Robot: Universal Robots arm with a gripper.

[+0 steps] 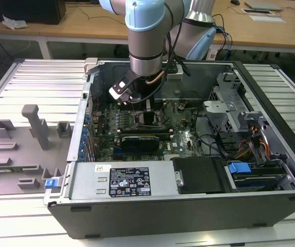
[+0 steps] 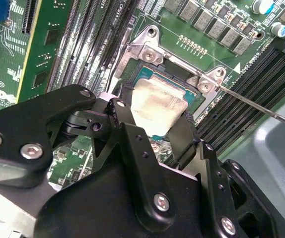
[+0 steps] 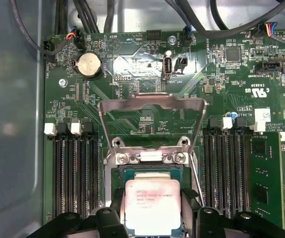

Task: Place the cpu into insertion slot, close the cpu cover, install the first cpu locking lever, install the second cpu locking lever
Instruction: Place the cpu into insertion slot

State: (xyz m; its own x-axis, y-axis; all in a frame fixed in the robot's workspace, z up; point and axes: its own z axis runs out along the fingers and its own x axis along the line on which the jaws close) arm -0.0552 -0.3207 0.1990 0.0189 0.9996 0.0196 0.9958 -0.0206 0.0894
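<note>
Gripping the flat square silver-grey cpu by two opposite edges, my pincer holds it straight over the dark-framed square insertion slot, whose thin silver cpu cover stands open just beyond.

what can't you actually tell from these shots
Whether the cpu is seated in the insertion slot: the cpu covers it in both wrist views.
The insertion slot in the exterior view: the arm stands in front of it.
The locking lever, far end: cut off by the second wrist view's edge.
</note>
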